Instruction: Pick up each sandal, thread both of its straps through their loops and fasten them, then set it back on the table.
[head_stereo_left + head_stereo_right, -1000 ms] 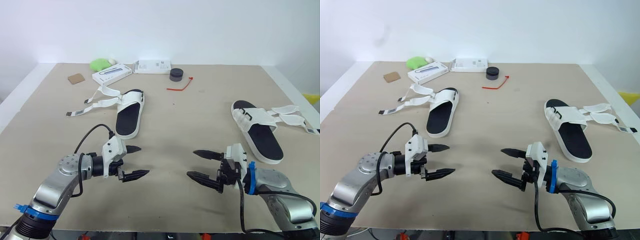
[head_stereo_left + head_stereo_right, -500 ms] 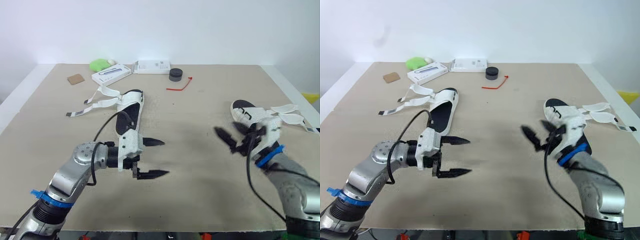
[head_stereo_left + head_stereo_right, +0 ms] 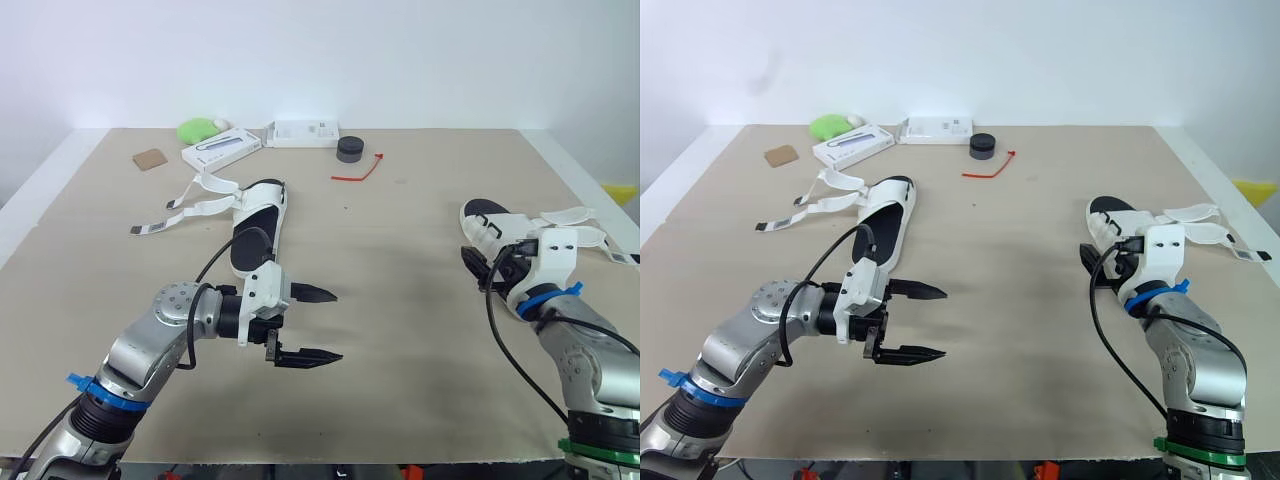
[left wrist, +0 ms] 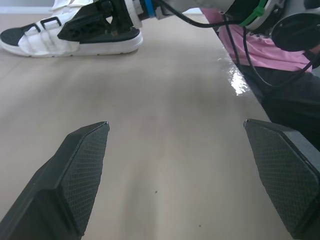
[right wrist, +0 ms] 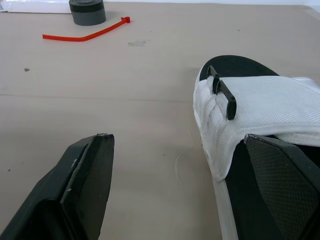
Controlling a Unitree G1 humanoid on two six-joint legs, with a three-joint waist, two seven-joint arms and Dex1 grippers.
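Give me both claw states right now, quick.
Left claw: open, holding nothing.
Right claw: open, straddling the edge of the sandal, nothing gripped.

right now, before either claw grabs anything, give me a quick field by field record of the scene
left sandal: flat on table, both straps unfastened
right sandal: flat on table, both straps unfastened
left claw: open, holding nothing
right claw: open at right sandal's edge, not gripping it
far side: red tie, dark round object, white boxes
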